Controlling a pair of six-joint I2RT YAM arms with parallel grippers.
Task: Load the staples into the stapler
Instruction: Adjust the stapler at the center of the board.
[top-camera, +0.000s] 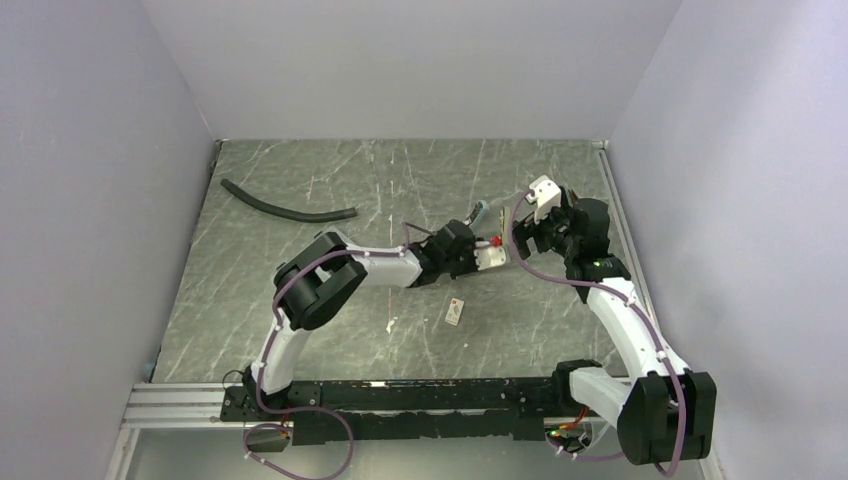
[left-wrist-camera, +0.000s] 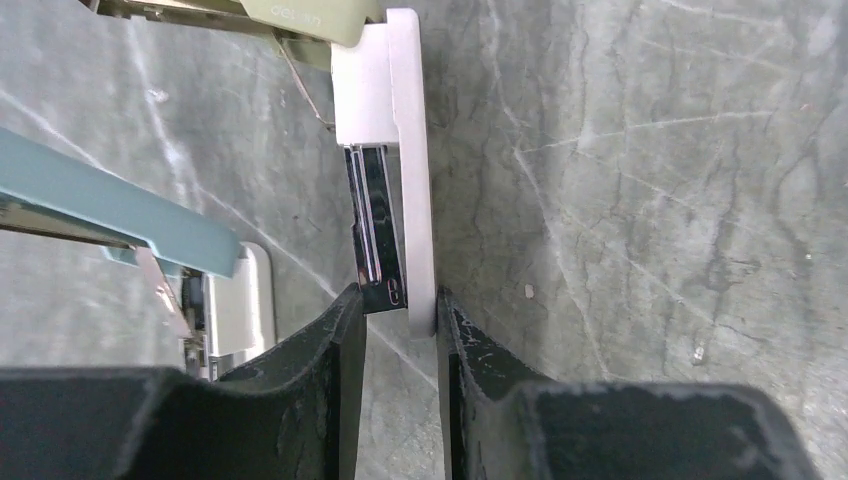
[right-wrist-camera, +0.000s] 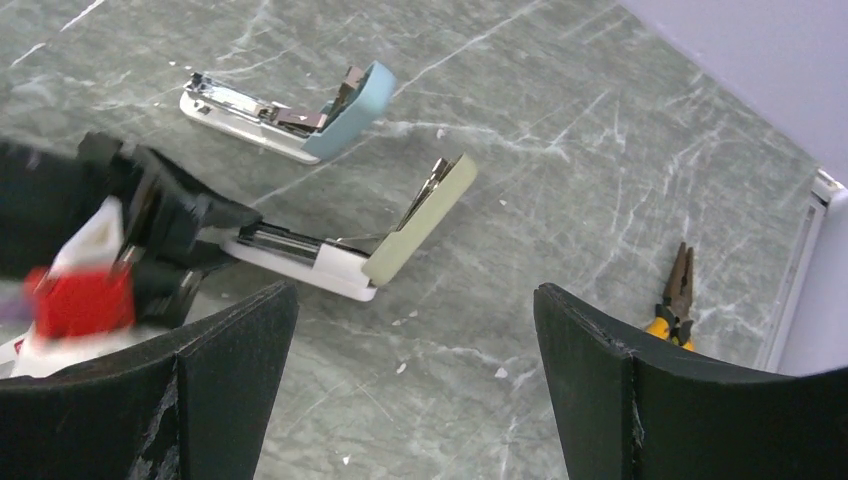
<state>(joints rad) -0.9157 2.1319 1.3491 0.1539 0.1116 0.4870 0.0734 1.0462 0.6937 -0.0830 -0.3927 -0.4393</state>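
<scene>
Staplers are counted at two: a green-topped stapler (right-wrist-camera: 345, 262) with a white base, and a teal stapler (right-wrist-camera: 290, 115) beyond it. Both lie on the counter (top-camera: 400, 170) with their lids swung open and their metal magazines exposed. One staple box (top-camera: 456, 312), white with a red mark, is seen lying flat on the counter, on the near side of the left gripper (left-wrist-camera: 400, 310), apart from both staplers and held by nothing. One pair of pliers (right-wrist-camera: 678, 295) with yellow handles and one black hose (top-camera: 290, 208) are also present.

The counter is a dark green-grey, marble-patterned slab, enclosed on three sides by plain pale walls (top-camera: 400, 60).

The left arm is extended from its near-left base toward the centre, with the elbow folded and the forearm pointed right. Its gripper is set narrow about the free end of the green-topped stapler's base, with one finger against the white edge and the other against the magazine. The right arm is raised along the right edge, with the wrist turned back toward the centre. The right gripper (right-wrist-camera: 415, 300) is held wide above the counter, with nothing between its fingers.
</scene>
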